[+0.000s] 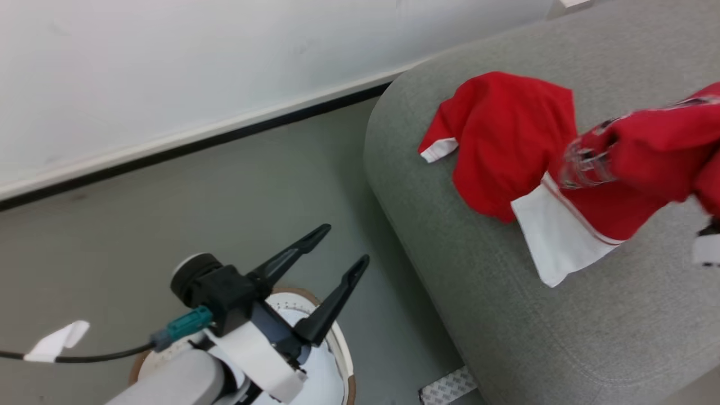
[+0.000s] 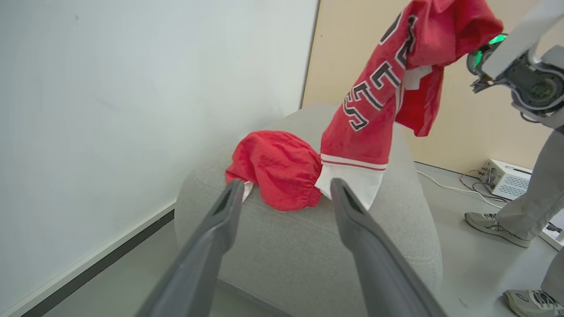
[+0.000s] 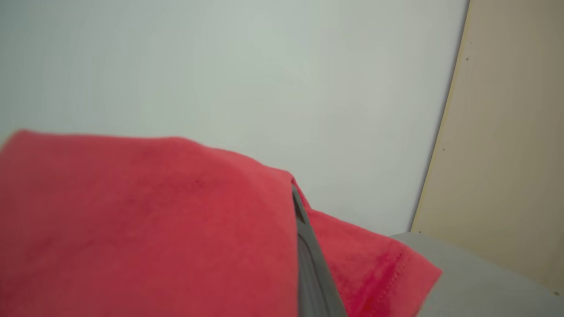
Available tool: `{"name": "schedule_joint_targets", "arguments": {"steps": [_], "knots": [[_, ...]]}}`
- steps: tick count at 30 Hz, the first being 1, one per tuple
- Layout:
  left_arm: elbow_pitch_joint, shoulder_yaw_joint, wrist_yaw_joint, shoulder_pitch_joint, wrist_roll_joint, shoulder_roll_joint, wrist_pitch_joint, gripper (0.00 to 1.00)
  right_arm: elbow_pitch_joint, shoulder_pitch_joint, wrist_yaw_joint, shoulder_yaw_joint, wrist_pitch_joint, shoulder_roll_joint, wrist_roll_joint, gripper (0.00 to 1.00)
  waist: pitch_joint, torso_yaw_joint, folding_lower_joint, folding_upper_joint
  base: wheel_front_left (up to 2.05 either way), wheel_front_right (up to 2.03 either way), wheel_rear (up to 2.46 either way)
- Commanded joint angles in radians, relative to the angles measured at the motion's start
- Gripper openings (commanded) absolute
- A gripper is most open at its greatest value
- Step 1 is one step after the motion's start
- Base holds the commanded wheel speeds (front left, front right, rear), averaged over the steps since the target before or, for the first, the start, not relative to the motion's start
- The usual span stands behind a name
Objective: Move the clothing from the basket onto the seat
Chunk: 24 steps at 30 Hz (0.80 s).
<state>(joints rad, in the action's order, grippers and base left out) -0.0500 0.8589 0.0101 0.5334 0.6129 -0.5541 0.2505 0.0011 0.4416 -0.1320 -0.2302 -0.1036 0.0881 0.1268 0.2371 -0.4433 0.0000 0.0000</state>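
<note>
Jersey up high! The red sports jersey with black-and-white lettering (image 2: 374,92) hangs from the right hand (image 3: 297,202), whose dark fingers are pinched shut on a fold near its top, so the length drapes free instead of bunching. Its white hem band reaches down to the large light-grey upholstered seat (image 1: 506,326), just beside the crumpled red shorts with white trim (image 1: 506,129) already lying on the cushion. Whether the hem touches the fabric I cannot tell. That high hold looks chosen to clear the rounded seat edge and let the garment be laid down flat. Down low, the left hand (image 1: 346,243) moves with fingers spread wide, gripping nothing, right above the oval white plastic laundry basket with the brown rim (image 1: 344,360). I'd judge it has nothing left to pick there. Part of the inside is hidden under the pale forearm (image 1: 169,377).
</note>
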Motion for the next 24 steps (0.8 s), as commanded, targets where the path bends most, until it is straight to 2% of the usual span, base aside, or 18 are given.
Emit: {"name": "schedule_joint_targets", "arguments": {"steps": [1,5,10,13,18,24], "knots": [[-0.012,-0.005,0.003,-0.011,-0.006,-0.017,-0.001,1.00,-0.008,0.010,0.003,-0.020,0.010,-0.003,-0.001,0.00,0.031,0.022,0.0000,0.0000,0.00,0.00,0.00],[-0.052,-0.019,0.006,-0.020,-0.005,-0.069,-0.007,1.00,-0.011,0.037,0.003,-0.125,0.034,-0.014,-0.005,0.00,0.076,0.042,0.0000,0.0000,0.00,0.00,0.00],[-0.096,-0.036,0.012,-0.032,-0.003,-0.136,-0.010,1.00,0.016,0.071,0.003,-0.303,0.038,-0.034,0.064,0.00,0.132,0.070,0.0000,0.0000,0.00,0.00,0.00],[-0.119,-0.050,0.015,-0.036,0.001,-0.173,-0.008,1.00,0.027,0.088,0.003,-0.397,0.044,-0.039,0.061,0.00,0.165,0.088,0.0000,0.0000,0.00,0.00,0.00],[-0.150,-0.077,0.018,-0.044,0.011,-0.214,-0.003,1.00,0.151,0.063,0.003,-0.415,0.070,-0.037,0.038,0.00,0.213,0.109,0.0000,0.0000,0.00,0.00,0.00],[-0.152,-0.082,0.030,-0.049,0.012,-0.215,0.006,1.00,0.360,0.038,0.003,-0.383,0.088,-0.036,-0.075,0.00,0.217,0.128,0.0000,0.0000,0.00,0.00,0.00]]}}
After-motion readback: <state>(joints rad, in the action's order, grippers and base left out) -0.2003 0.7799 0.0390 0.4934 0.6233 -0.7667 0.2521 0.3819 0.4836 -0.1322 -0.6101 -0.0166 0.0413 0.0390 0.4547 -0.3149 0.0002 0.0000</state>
